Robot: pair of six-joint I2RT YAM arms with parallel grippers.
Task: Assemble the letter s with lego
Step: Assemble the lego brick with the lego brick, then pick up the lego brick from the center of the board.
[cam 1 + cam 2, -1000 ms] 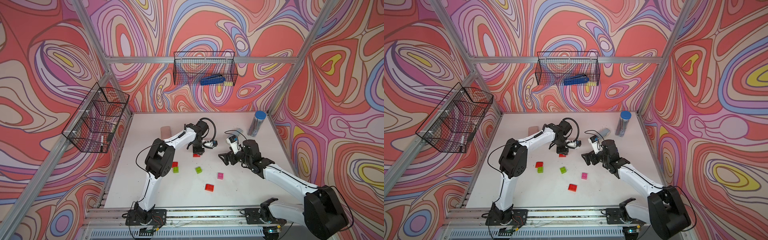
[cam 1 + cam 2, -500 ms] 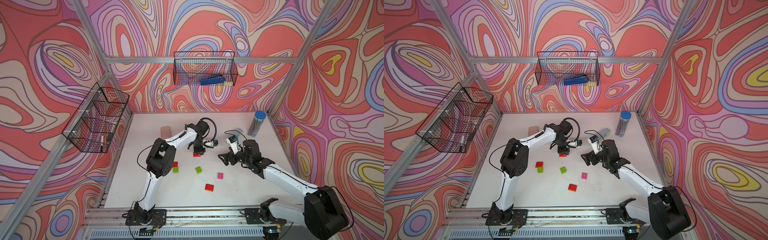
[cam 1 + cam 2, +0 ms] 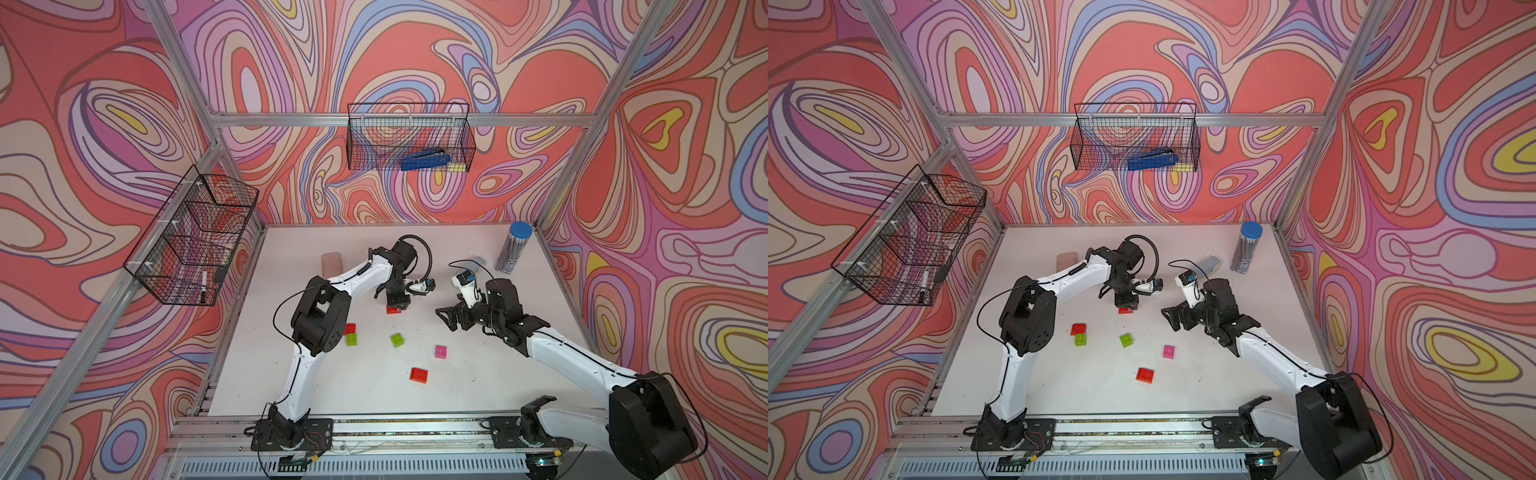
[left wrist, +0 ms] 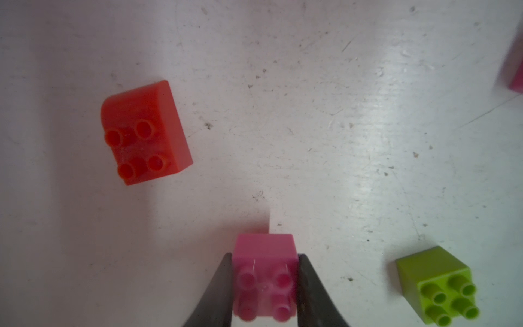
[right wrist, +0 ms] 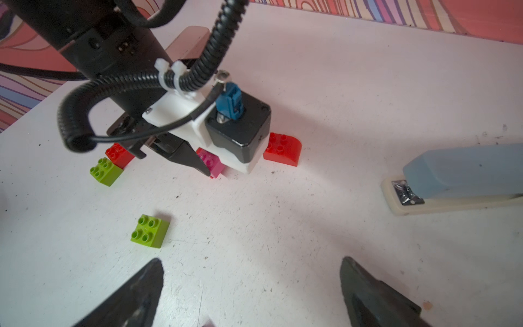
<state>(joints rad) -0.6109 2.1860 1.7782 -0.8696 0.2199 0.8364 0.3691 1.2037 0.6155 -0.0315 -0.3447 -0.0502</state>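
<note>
Nothing has visibly moved. Left tool point(image 4: 264, 256): pinching pink brick point(image 4: 264, 283), low at bench point(image 4: 368, 113). Red rounded brick point(image 4: 144, 133): near, ahead of its fingertips, not touching. Right tool point(image 5: 252, 262): spread, empty, farther off.

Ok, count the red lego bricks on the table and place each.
3. One red brick lies near the left pincer, one next to a lime green brick, one alone toward the table front. The arms may hide more.
</note>
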